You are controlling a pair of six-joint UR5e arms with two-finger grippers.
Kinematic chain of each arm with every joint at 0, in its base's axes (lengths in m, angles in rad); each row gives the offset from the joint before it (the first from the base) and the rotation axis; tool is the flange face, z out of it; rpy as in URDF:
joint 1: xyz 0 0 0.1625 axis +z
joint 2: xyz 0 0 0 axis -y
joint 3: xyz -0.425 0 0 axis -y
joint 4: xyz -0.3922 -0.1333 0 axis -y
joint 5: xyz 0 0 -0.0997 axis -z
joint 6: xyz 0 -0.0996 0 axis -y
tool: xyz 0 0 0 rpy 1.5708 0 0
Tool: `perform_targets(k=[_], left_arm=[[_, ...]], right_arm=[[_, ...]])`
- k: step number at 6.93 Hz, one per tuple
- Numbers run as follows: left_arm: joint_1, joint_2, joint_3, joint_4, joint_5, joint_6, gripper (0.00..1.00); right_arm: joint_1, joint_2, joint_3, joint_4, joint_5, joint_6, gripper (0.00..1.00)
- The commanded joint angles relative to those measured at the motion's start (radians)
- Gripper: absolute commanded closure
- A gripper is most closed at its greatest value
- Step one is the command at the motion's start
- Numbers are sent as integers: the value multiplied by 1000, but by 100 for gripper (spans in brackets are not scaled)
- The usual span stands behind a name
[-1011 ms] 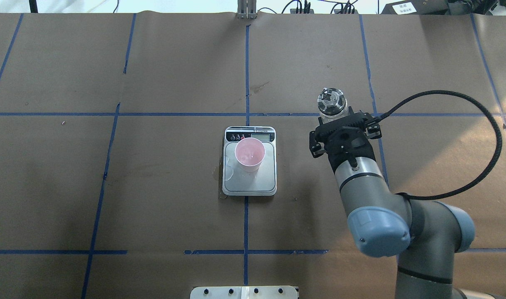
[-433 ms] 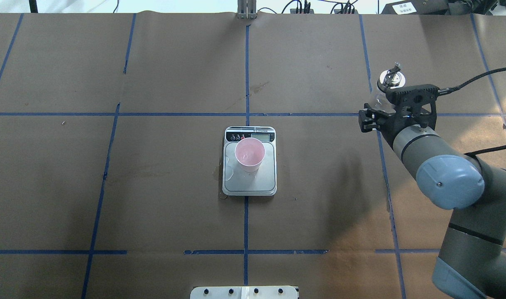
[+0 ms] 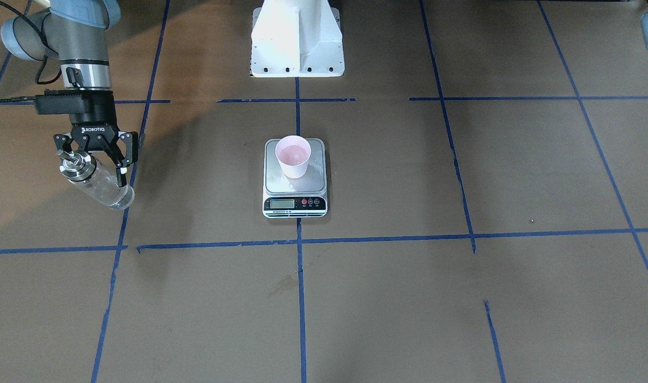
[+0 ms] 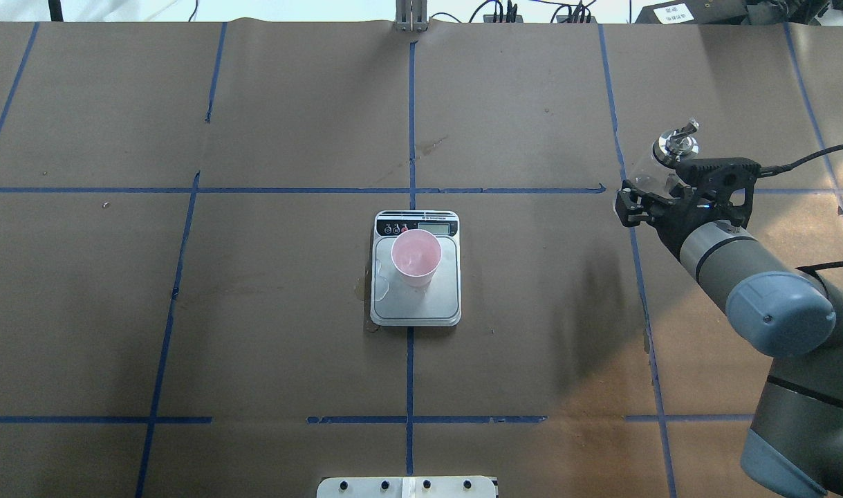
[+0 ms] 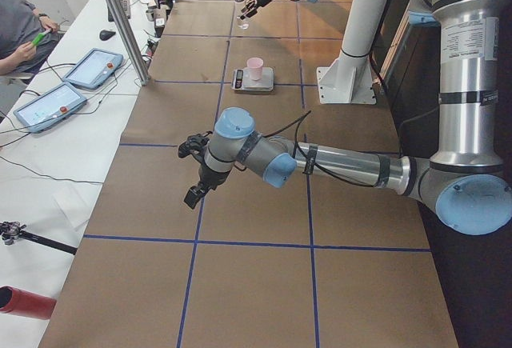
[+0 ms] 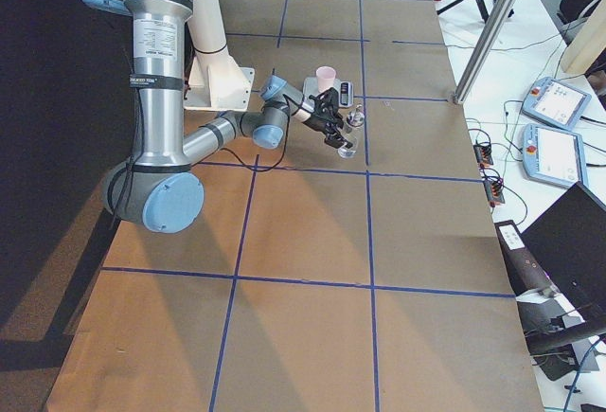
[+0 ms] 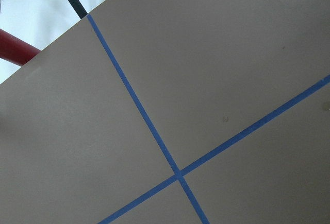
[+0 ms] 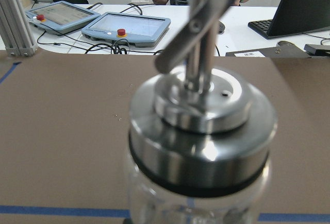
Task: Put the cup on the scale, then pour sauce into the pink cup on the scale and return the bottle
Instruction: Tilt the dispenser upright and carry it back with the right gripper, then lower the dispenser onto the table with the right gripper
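Evidently the right tool [image 3: 92, 166] is clenched around the upper body of the tilted bottle [image 3: 101, 186]. The cup [image 3: 293, 155], on the scale [image 3: 295, 205], stands well apart from it. Smooth glass likely handles slippery and breakable, fairly light; the straight body looks the safest hold.

Right wrist view: bottle [image 8: 198, 131] blurred, base cut off at frame bottom, spout tip at top. Front view: scale [image 3: 294, 181] readout too small. Left end effector [image 5: 194, 194]: jaw gap indistinct.
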Motion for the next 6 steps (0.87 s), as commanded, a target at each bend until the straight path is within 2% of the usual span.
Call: perform_targets(k=[1, 3, 6], left_arm=[[2, 0, 2, 0, 0, 0, 0], [2, 0, 2, -1, 0, 0, 0], [2, -2, 4, -1, 1, 0, 0]], right_arm=[[-29, -35, -17, 12, -7, 19, 100], [-93, -26, -49, 10, -77, 19, 100], [-119, -18, -57, 10, -78, 19, 100]])
